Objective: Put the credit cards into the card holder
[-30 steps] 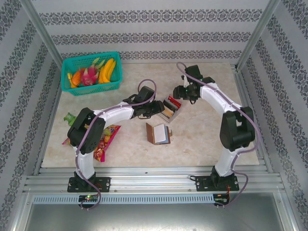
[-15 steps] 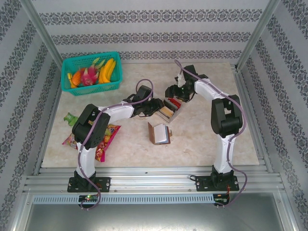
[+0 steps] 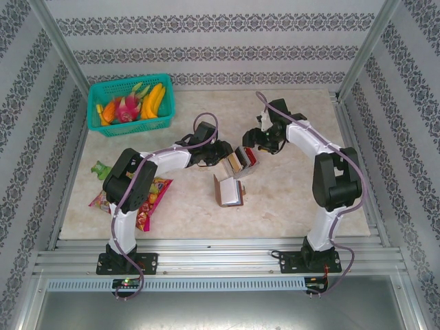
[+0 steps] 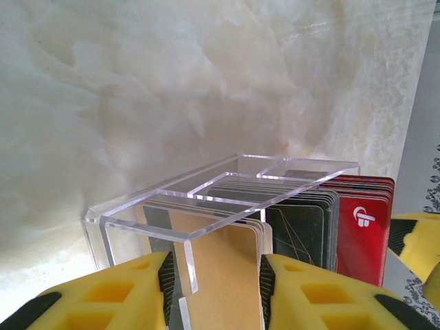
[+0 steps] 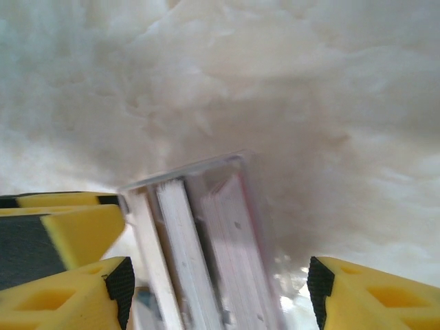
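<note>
The left end effector [image 4: 216, 267] has closed in on the tan card [image 4: 227, 285]; I cannot tell if it grips. The right end effector [image 5: 216, 289] stays open. The credit cards [image 4: 309, 234] stand upright: tan, black, red.

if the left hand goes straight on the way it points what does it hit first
Most likely the tan card at the front of the clear card stand; the left hand straddles it. The stand's front rib may come first, depth unclear.

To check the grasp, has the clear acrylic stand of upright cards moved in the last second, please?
Yes, slightly: the clear acrylic stand has its far end drawn nearer, farther from the far edge of the marble table.
</note>
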Controlling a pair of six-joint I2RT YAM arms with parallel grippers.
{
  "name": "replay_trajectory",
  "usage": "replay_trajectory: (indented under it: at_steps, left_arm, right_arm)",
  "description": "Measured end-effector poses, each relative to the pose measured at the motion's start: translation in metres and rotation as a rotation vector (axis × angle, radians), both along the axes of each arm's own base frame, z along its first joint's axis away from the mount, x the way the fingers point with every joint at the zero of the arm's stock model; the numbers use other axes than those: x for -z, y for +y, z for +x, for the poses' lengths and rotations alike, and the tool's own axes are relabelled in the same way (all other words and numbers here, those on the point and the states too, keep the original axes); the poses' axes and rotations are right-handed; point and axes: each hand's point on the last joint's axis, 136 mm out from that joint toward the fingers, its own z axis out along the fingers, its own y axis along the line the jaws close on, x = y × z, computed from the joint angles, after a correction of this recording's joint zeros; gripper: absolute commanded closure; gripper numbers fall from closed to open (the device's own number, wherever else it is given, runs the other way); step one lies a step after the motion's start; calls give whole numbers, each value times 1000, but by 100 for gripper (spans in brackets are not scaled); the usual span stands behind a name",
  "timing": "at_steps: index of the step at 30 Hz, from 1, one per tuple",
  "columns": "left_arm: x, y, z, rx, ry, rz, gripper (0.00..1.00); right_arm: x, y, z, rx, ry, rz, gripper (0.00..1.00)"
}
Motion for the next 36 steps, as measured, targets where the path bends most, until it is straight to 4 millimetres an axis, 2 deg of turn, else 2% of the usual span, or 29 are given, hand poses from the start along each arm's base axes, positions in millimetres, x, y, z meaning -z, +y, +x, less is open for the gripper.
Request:
replay_trajectory:
  at_steps: [4, 10, 13, 19, 24, 28, 36]
  left_arm:
    - [2, 0, -1, 0, 3, 1, 53]
    - [23, 9, -14, 1, 46, 34, 52]
    - [23, 10, -15, 6, 41, 37, 52]
    - [23, 8, -15, 16, 39, 35, 52]
    - [23, 9, -15, 16, 40, 35, 56]
    - [23, 9, -15, 16, 40, 35, 58]
    - [23, 9, -15, 16, 39, 35, 58]
  right_arm:
    - [1, -7, -3, -33, -33, -153, 30]
    - [7, -4, -12, -109, -80, -362, 30]
    - [8, -5, -14, -133, -99, -431, 30]
    - [3, -14, -9, -130, -118, -495, 29]
    - [0, -10, -5, -149, -138, -528, 28]
    - [4, -7, -7, -166, -137, -560, 27]
    - [14, -14, -4, -178, -130, -658, 29]
